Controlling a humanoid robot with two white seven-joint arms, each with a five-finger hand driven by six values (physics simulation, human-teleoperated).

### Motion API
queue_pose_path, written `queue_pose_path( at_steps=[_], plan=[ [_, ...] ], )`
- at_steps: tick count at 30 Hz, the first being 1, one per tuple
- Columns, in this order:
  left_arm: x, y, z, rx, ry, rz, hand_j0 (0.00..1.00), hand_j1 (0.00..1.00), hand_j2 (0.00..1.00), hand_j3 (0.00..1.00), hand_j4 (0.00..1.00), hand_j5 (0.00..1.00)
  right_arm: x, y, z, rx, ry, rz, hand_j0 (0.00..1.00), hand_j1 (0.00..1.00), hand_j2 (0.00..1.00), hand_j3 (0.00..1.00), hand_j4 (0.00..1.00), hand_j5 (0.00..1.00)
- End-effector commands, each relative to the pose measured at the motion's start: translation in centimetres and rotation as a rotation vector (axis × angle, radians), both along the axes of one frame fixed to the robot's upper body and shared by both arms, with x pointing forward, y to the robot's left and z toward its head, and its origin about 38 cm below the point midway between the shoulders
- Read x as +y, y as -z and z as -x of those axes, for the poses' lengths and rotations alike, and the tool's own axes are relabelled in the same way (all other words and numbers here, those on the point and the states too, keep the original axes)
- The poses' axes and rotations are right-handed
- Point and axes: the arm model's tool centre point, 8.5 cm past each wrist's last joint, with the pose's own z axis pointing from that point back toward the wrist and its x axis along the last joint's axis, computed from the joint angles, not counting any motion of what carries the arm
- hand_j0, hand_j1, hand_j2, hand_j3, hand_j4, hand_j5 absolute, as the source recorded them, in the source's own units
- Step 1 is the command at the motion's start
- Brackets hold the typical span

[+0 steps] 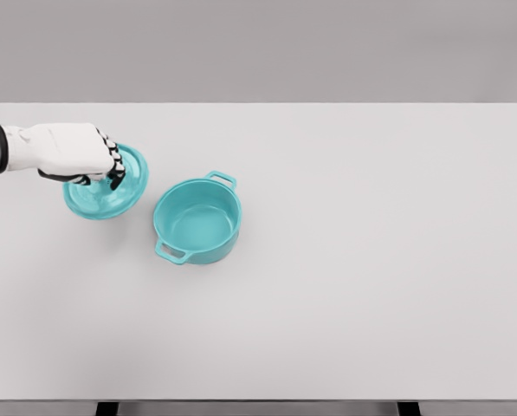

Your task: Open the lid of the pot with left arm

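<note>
Head view. Teal pot (197,219) sits uncovered on the white desk (371,260), left of centre, upright, interior visible and bare. Two loop handles: one at the upper right rim, one at the lower left rim.

Teal lid (106,184) is off the pot, just beside it to the left, near but not touching the pot wall. The lid looks slightly tilted, with its right edge raised a bit; whether it rests fully on the desk or is lifted cannot be told from this angle.

Left hand (72,154) comes in from the left edge, white shell with dark joints, forearm cut off by the frame. It sits over the upper left part of the lid, covering its centre. Fingers (113,160) are curled downward onto the lid top, closed around what is presumably the knob; the knob itself is hidden under the hand. So: left hand narrow, holding the lid.

Right arm does not show in the frame.

Soft shadow lies under the lid and under the pot on the desk surface. Dark desk legs peek out at the bottom edge.
</note>
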Motion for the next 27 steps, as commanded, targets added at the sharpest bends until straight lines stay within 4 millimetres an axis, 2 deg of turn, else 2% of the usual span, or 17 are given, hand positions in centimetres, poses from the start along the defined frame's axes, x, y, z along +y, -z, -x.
queue_pose_path(
  at_steps=[1, 2, 3, 4, 5, 10, 12, 15, 16, 17, 20, 22, 27],
  plan=[
    [0.8, 0.1, -0.3, -0.001, -0.025, -0.012, 0.49, 0.49, 0.49, 0.49, 0.49, 0.49, 0.0, 0.0, 0.0, 0.0, 0.0, 0.0, 1.0, 1.0, 1.0, 1.0, 1.0, 1.0],
    [0.8, 0.1, -0.3, -0.001, -0.027, -0.012, 0.52, 0.52, 0.52, 0.52, 0.52, 0.52, 0.0, 0.0, 0.1, 0.002, 0.0, 0.0, 1.0, 1.0, 1.0, 1.0, 1.0, 1.0],
    [1.1, 0.3, -0.4, 0.005, -0.037, -0.01, 0.63, 0.63, 0.63, 0.63, 0.63, 0.63, 0.0, 0.0, 0.0, 0.0, 0.0, 0.0, 1.0, 1.0, 1.0, 1.0, 1.0, 1.0],
    [1.4, 0.3, -0.5, 0.01, -0.049, -0.006, 0.86, 0.86, 0.86, 0.86, 0.86, 0.86, 0.0, 0.0, 0.0, 0.0, 0.0, 0.0, 1.0, 1.0, 1.0, 1.0, 1.0, 1.0],
    [1.6, 0.4, -0.6, 0.012, -0.055, -0.006, 1.0, 1.0, 1.0, 1.0, 1.0, 1.0, 0.0, 0.0, 0.0, 0.0, 0.0, 0.0, 1.0, 1.0, 1.0, 1.0, 1.0, 1.0],
    [1.5, 0.6, -0.7, 0.017, -0.054, 0.001, 1.0, 1.0, 1.0, 1.0, 1.0, 1.0, 0.0, 0.0, 0.0, 0.0, 0.0, 0.0, 1.0, 1.0, 1.0, 1.0, 1.0, 1.0],
    [2.4, 0.9, -1.0, 0.029, -0.086, 0.0, 1.0, 1.0, 1.0, 1.0, 1.0, 1.0, 0.0, 0.0, 0.1, 0.002, 0.0, 0.0, 1.0, 1.0, 1.0, 1.0, 1.0, 1.0],
    [2.6, -0.3, -1.4, 0.08, -0.113, 0.185, 1.0, 1.0, 1.0, 1.0, 1.0, 1.0, 0.0, 0.0, 0.0, 0.0, 0.0, 0.0, 1.0, 1.0, 1.0, 1.0, 1.0, 1.0],
    [3.3, -0.5, -1.7, 0.1, -0.14, 0.239, 1.0, 1.0, 1.0, 1.0, 1.0, 1.0, 0.0, 0.0, 0.1, 0.002, 0.0, 0.0, 1.0, 1.0, 1.0, 1.0, 1.0, 1.0],
    [5.5, -0.4, -2.5, 0.13, -0.222, 0.325, 1.0, 1.0, 1.0, 1.0, 1.0, 1.0, 0.0, 0.0, 0.0, 0.0, 0.0, 0.0, 1.0, 1.0, 1.0, 1.0, 1.0, 1.0],
    [8.9, 1.8, -4.1, 0.207, -0.382, 0.482, 1.0, 1.0, 1.0, 1.0, 1.0, 1.0, 0.0, 0.0, 0.1, 0.002, 0.0, 0.0, 1.0, 1.0, 1.0, 1.0, 1.0, 1.0],
    [9.9, 1.9, -4.4, 0.206, -0.416, 0.502, 1.0, 1.0, 1.0, 1.0, 1.0, 1.0, 0.0, 0.0, 0.1, 0.002, 0.0, 0.0, 1.0, 1.0, 1.0, 1.0, 1.0, 1.0],
    [9.8, 2.2, -4.4, 0.209, -0.42, 0.498, 1.0, 1.0, 1.0, 1.0, 1.0, 1.0, 0.0, 0.0, 0.1, 0.002, 0.0, 0.0, 1.0, 1.0, 1.0, 1.0, 1.0, 1.0]
  ],
)
